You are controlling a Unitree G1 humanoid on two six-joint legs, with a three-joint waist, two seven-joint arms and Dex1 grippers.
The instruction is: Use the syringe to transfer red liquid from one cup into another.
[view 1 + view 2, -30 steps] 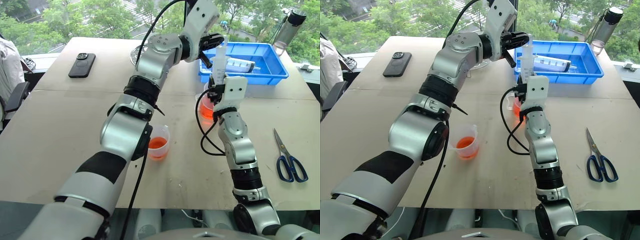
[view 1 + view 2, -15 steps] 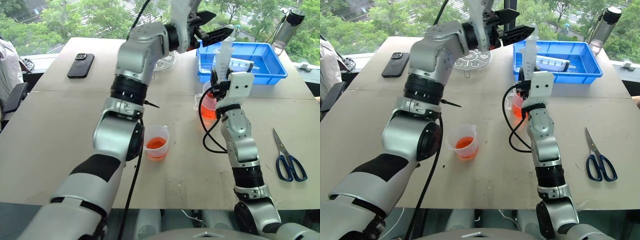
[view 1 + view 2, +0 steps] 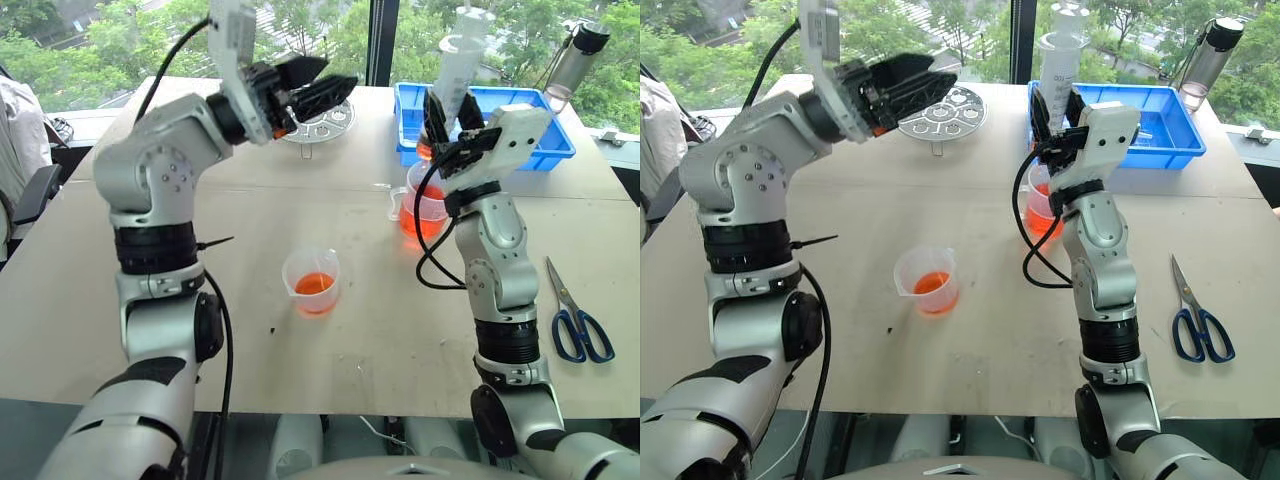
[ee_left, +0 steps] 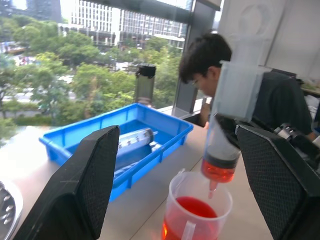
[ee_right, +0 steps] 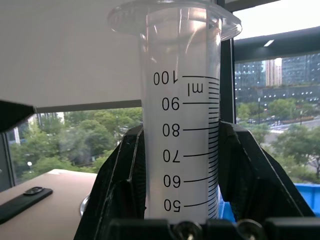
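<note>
syringe held upright over the beaker

we saw the syringe (image 3: 455,75) as a big clear barrel with a whitish plunger and a flanged top, standing nearly upright in the right claw (image 3: 447,118), whose two black fingers were clamped on its lower barrel. its tip hung just above the tall spouted beaker (image 3: 424,205), which stood on the bench (image 3: 380,340) beside the blue tray (image 3: 550,130) and held red liquid (image 3: 415,222). the short round cup (image 3: 311,283), also with red liquid in it, stood well apart toward the middle of the bench.

the left claw (image 3: 318,85) was raised over the far bench, fingers apart and holding nothing.

the left wrist view showed what the head views hid: a band of red liquid in the barrel's bottom (image 4: 219,170), a second syringe (image 4: 132,142) in the tray, and a person (image 4: 235,80) behind. the right wrist view gave the black graduation marks (image 5: 172,130) on the barrel.
</note>
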